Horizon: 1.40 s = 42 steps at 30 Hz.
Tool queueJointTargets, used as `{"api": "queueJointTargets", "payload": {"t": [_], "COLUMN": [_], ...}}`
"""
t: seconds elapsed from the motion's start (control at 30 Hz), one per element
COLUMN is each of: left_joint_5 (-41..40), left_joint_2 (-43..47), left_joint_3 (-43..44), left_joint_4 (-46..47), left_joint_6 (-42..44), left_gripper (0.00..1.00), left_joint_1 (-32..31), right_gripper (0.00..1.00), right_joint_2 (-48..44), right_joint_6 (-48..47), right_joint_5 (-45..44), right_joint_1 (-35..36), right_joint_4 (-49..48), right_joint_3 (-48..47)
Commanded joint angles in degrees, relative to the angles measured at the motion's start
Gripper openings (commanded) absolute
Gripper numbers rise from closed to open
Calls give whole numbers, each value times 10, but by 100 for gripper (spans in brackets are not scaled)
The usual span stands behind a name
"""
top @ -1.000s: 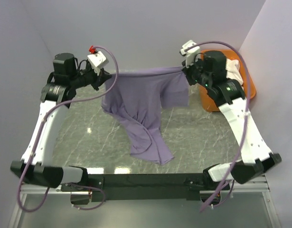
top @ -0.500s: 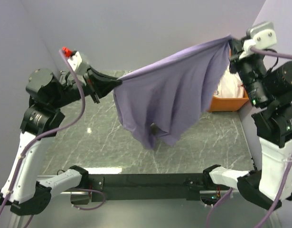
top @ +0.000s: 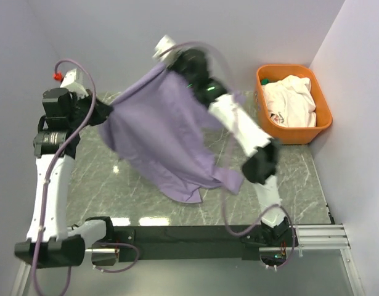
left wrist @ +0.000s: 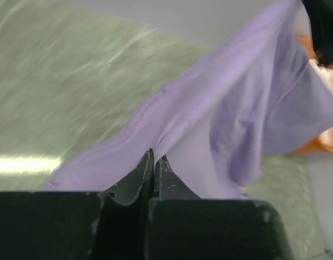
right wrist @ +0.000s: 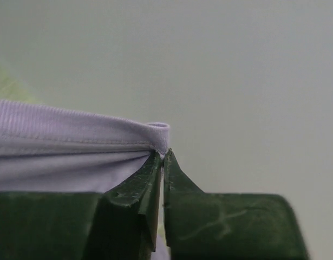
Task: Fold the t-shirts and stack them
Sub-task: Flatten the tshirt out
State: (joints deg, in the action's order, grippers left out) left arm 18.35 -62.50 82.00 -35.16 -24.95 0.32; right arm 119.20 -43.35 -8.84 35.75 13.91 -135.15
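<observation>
The lavender t-shirt (top: 161, 139) hangs in the air between both grippers, its lower edge trailing onto the marble table near the front. My left gripper (top: 109, 111) is shut on one edge of it; in the left wrist view the closed fingertips (left wrist: 154, 157) pinch the lavender cloth (left wrist: 231, 108). My right gripper (top: 167, 66) is raised high at the back centre, blurred, shut on the shirt's hem (right wrist: 101, 135), seen at its tips (right wrist: 163, 154). The white t-shirt (top: 291, 102) lies crumpled in the orange tub (top: 323, 120) at the back right.
The right arm (top: 248, 132) stretches diagonally across the table's middle. The marble tabletop (top: 115, 185) is walled by a purple-grey backdrop on three sides. A black rail (top: 183, 234) runs along the near edge.
My right gripper has swung from the far right to the back centre-left, carrying its end of the shirt. My left gripper has moved left and lower. The shirt now drapes lower, reaching the table.
</observation>
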Motion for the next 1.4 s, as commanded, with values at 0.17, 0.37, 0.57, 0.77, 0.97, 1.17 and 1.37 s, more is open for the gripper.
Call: {"api": "queueJointTargets", "payload": {"t": [0.17,0.37,0.57,0.77,0.97,1.17,1.37], "left_joint_5": [-28,45,110,46,63,84,84], "left_joint_2": [-92,-140,-212,-322,-396,-439,-449], "left_joint_3": [-140,-127,-49,-8,19,64,82], "left_joint_4": [-66,-28,-54,-71,-70,-76,-79], "left_joint_6": [-5,111,337,431,430,411,408], "left_gripper": [56,75,77,69,68,67,66], "left_joint_1": [217,243,132,6,1,1,1], "right_gripper": [67,90,86,76,74,64,57], "right_joint_2": [86,-140,-192,-215,-255,-298,-298], "right_joint_6": [-25,101,153,123,122,117,137], "right_joint_5": [-102,104,302,342,275,173,112], "right_joint_1": [79,20,-61,-107,-71,-13,10], "right_joint_4": [56,275,461,560,548,456,363], "right_joint_3": [-58,244,360,466,565,710,772]}}
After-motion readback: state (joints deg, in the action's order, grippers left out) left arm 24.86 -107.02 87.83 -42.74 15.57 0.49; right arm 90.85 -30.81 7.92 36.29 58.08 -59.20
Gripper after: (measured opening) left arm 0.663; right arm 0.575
